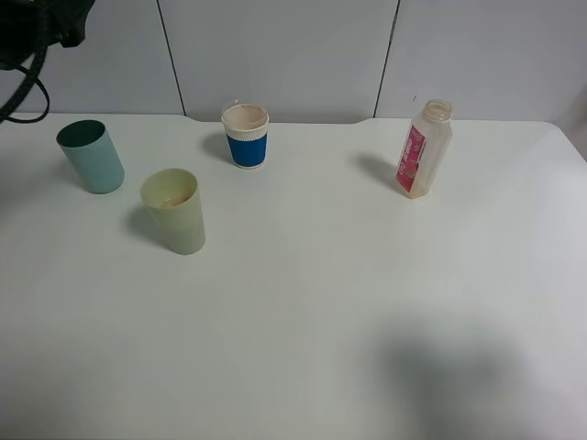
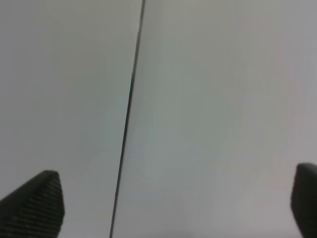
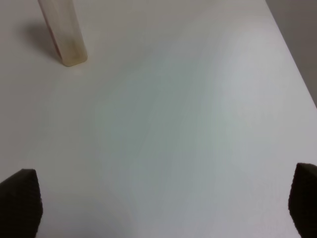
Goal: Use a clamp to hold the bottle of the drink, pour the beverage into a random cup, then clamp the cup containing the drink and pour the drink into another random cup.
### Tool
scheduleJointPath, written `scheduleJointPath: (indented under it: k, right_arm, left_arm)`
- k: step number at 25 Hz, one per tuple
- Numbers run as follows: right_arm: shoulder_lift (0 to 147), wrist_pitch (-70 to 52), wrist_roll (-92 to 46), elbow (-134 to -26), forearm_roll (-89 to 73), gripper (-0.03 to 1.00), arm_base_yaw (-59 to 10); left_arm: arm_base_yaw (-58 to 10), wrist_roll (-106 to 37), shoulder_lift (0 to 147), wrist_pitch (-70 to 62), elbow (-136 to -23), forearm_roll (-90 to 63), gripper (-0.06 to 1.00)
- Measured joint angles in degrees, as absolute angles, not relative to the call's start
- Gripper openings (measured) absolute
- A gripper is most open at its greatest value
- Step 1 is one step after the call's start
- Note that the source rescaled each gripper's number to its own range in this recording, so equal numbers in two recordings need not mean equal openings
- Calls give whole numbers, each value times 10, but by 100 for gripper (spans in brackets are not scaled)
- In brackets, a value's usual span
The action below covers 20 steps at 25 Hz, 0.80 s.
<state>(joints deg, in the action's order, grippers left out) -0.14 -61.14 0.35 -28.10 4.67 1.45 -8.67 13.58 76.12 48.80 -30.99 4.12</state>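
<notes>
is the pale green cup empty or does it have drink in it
It holds drink: the pale green cup shows beige liquid low inside.

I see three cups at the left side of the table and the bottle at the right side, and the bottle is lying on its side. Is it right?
One detail is wrong: the bottle is not lying down. The exterior high view shows it standing upright on the table, open neck up. The rest is right: the teal cup, the pale green cup and the blue-sleeved paper cup stand left of it.
</notes>
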Motion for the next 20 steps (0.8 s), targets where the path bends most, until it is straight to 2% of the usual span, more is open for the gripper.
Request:
scheduleJointPath:
  k: [10,16,20]
  right_arm:
    - [-1,-611,4,-281,47,100,15]
    - [-1,-611,4,-281,47,100,15]
    - [-1,-611,4,-281,47,100,15]
  left_arm:
    - [-87,136,594,266,-310,44,79]
    - [-87,136,469,57,-310,44,79]
    - [-87,136,408,-27,-310,52,79]
